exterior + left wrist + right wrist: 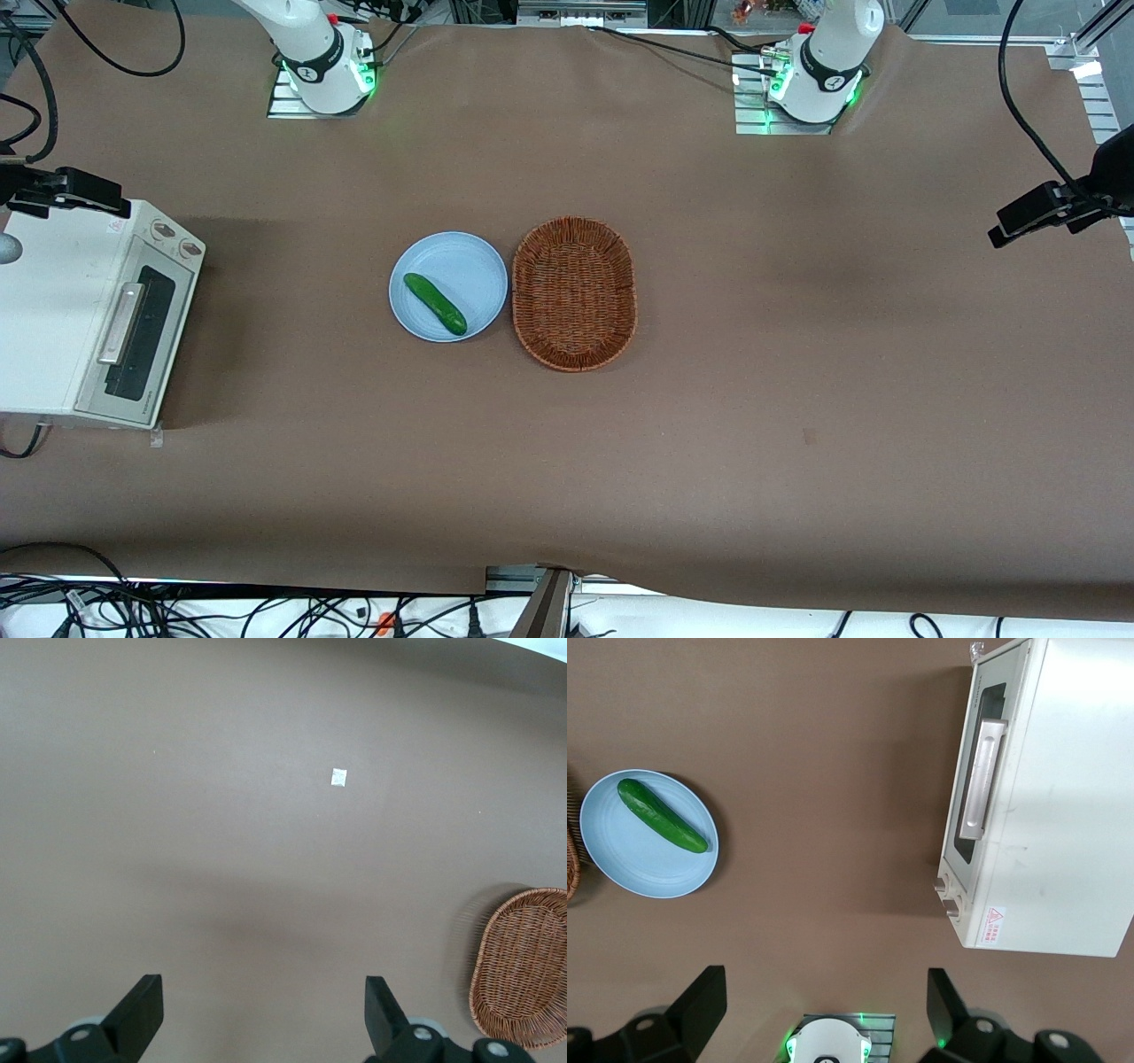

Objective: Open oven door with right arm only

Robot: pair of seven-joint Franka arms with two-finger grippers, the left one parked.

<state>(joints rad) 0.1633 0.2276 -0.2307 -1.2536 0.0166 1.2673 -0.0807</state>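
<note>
The white toaster oven (53, 310) stands at the working arm's end of the table. Its oven door (142, 341) has a dark window and a silver bar handle (122, 323) and is shut. The door also shows in the right wrist view (966, 788) with its handle (983, 780) and two knobs (948, 896). My right gripper (826, 1005) hangs high over the table, open and empty, well apart from the oven. In the front view its black body (80, 190) shows above the oven's top.
A light-blue plate (474, 266) holding a green cucumber (434, 303) sits mid-table, beside an empty wicker basket (574, 292). The plate (647, 873) and cucumber (662, 815) also show in the right wrist view. The right arm's base (323, 75) stands farther from the front camera.
</note>
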